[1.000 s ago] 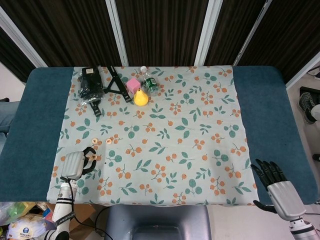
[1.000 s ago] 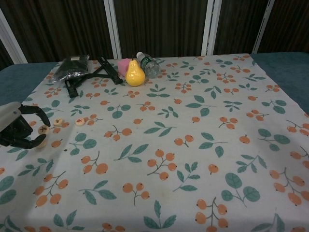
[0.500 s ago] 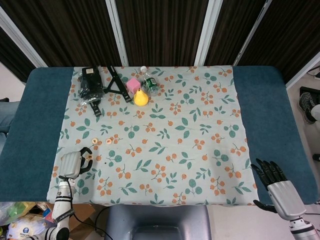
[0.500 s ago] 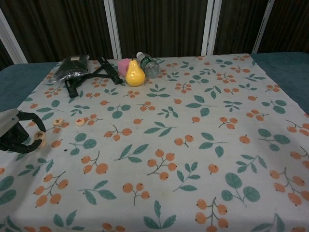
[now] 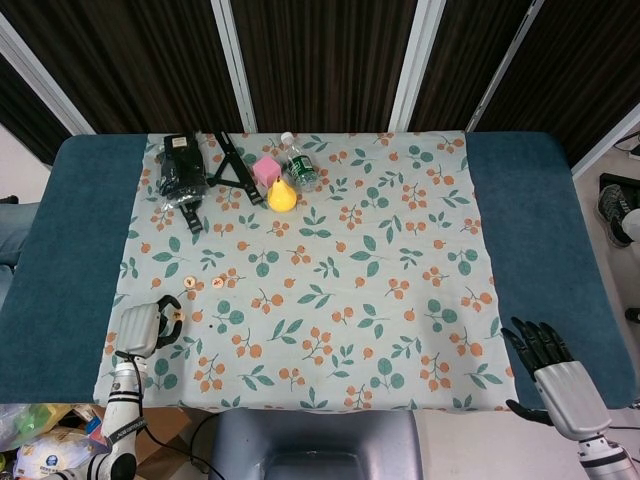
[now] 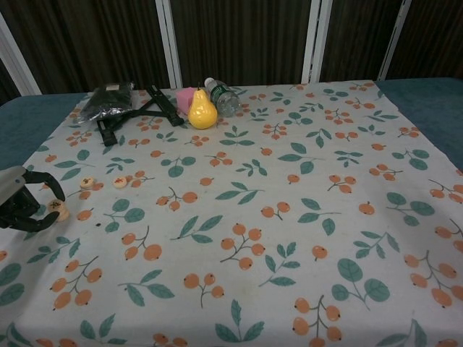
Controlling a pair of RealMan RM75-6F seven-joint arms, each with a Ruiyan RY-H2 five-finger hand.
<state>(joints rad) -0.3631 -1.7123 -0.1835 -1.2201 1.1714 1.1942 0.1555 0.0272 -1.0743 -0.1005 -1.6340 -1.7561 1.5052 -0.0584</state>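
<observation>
Broadly, the blue table (image 5: 560, 230) carries a floral cloth (image 5: 330, 300) over its middle. At the cloth's far edge lie a black bag (image 5: 180, 170), a black folding stand (image 5: 232, 165), a clear bottle (image 5: 298, 162), a pink cube (image 5: 266, 170) and a yellow pear (image 5: 282, 196). My left hand (image 6: 22, 204) sits at the cloth's near left corner, fingers curled around a small wooden disc (image 6: 56, 208). Two more discs (image 6: 87, 183) (image 6: 120, 182) lie just beyond. My right hand (image 5: 552, 370) hangs past the table's near right edge, fingers spread, holding nothing.

Disc (image 6: 86, 182) markings (red, black) — too small to read.
</observation>
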